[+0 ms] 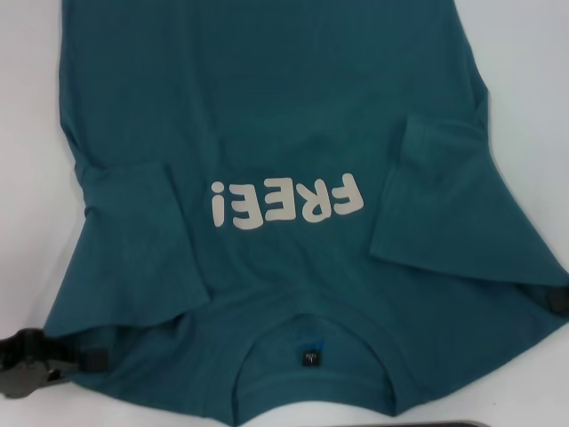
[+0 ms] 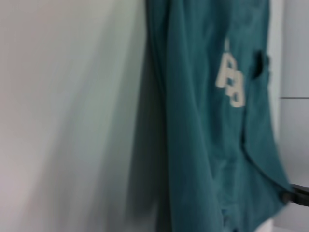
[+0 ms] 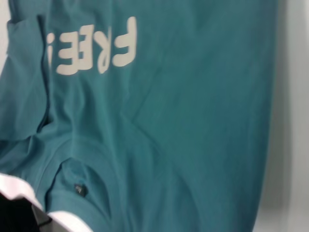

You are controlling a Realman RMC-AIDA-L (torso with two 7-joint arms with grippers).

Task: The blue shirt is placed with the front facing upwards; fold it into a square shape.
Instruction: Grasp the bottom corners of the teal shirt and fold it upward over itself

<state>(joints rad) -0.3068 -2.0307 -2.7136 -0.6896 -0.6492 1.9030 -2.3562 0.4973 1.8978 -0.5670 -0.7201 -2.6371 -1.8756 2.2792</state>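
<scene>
Both sleeves of the blue shirt [image 1: 284,116] already lie folded inward; my left gripper [image 1: 76,358] and right gripper [image 1: 553,298] pinch its shoulders, body fold still undone

A white table [image 1: 27,178] and a dark strip [image 1: 462,423] at its near edge.

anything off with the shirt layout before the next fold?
Nothing damaged. The blue shirt lies front up, both sleeves folded in over the body, unevenly: the robot's-right one sits farther up. Left gripper and right gripper sit at the shoulder corners.
</scene>
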